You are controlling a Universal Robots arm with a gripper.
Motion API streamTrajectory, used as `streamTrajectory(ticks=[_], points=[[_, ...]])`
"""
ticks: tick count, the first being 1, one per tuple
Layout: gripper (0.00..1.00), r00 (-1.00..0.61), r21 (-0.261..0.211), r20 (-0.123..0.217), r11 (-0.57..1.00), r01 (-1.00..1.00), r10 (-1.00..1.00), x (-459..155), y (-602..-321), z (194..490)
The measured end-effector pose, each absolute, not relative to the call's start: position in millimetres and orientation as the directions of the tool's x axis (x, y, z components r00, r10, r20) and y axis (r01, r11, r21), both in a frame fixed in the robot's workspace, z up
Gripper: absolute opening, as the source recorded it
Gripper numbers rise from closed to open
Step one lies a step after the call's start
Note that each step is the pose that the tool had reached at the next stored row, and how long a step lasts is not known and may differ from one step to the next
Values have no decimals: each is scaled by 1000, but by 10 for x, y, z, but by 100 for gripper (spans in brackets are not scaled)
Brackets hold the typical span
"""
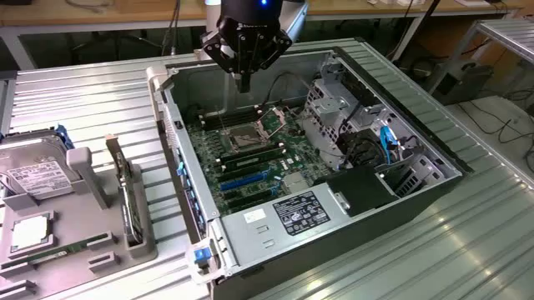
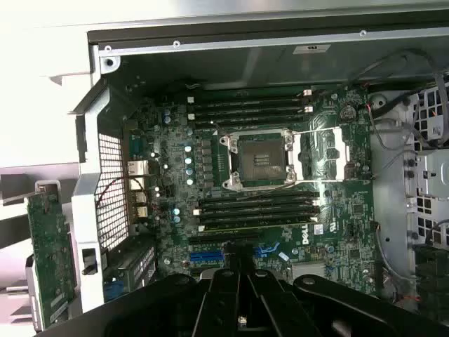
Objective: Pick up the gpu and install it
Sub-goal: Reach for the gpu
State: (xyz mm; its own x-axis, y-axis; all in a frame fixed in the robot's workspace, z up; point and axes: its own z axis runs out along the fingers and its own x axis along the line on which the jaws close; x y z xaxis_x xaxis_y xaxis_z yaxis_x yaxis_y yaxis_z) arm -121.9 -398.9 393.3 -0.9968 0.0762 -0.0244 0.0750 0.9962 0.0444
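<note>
Closed, empty fingers over the open case; gpu parked outside it.

Exterior view: the gripper (image 1: pixel 242 84) hangs above the far end of the case (image 1: pixel 384 244), fingers pressed together with nothing between them. The gpu (image 1: pixel 127 194) stands on edge in a grey rack (image 1: pixel 142 250) on the desk (image 1: pixel 75 106), just beside the case at the exterior view's left, well apart from the gripper. Wrist view: the closed fingers (image 2: pixel 221 302) point at the motherboard (image 2: pixel 280 210); the gpu stands outside the case's rear wall.

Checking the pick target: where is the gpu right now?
In the exterior view the gpu stands on edge in the gray holder on that view's left, between the hard drive and the open computer case.
</note>
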Motion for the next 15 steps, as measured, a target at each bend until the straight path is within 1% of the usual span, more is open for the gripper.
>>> streamTrajectory(ticks=[15], points=[[11,-997,44,-24,996,75,76,-1220,-3989,3933]])
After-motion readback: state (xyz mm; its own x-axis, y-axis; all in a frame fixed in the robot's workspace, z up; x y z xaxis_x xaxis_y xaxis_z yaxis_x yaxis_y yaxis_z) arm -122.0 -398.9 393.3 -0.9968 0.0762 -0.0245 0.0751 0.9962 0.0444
